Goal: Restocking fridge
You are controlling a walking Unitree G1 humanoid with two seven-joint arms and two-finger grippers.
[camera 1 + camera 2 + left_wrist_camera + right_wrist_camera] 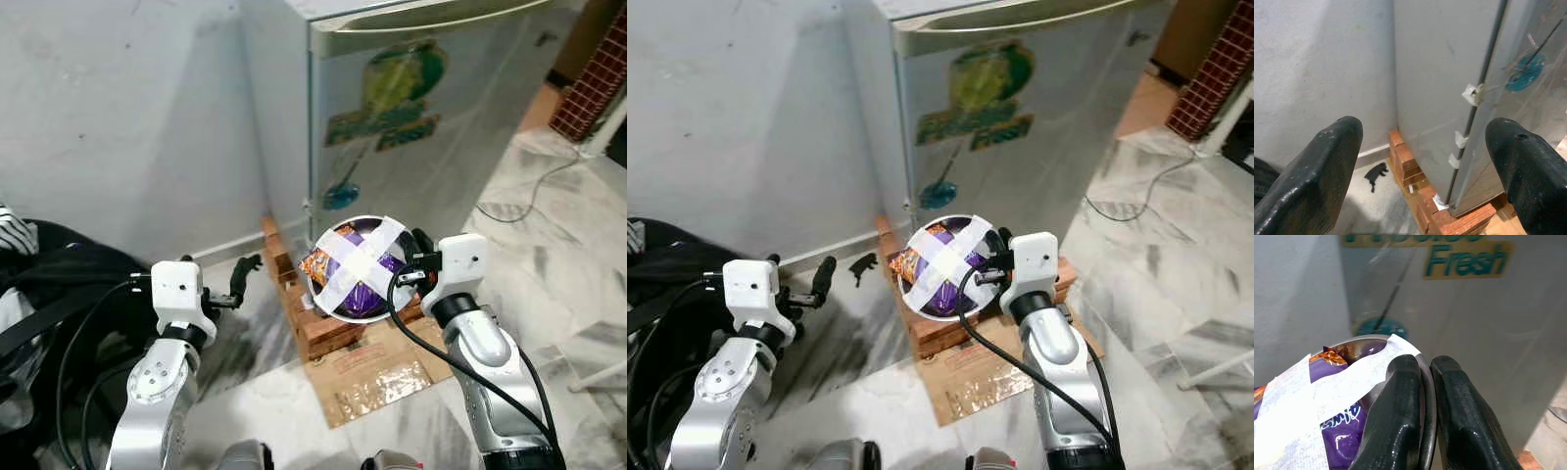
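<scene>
right end effector pinching rim of taped bowl before closed fridge | left end effector wide, holding nothing

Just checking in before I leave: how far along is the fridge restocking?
Early. Done: the right hand is clamped on the rim of a steel bowl of snack packets, taped across with white strips. In hand: the robot faces the fridge, left hand open near its door edge. Left: the door is shut, so opening it and putting the bowl inside.
</scene>
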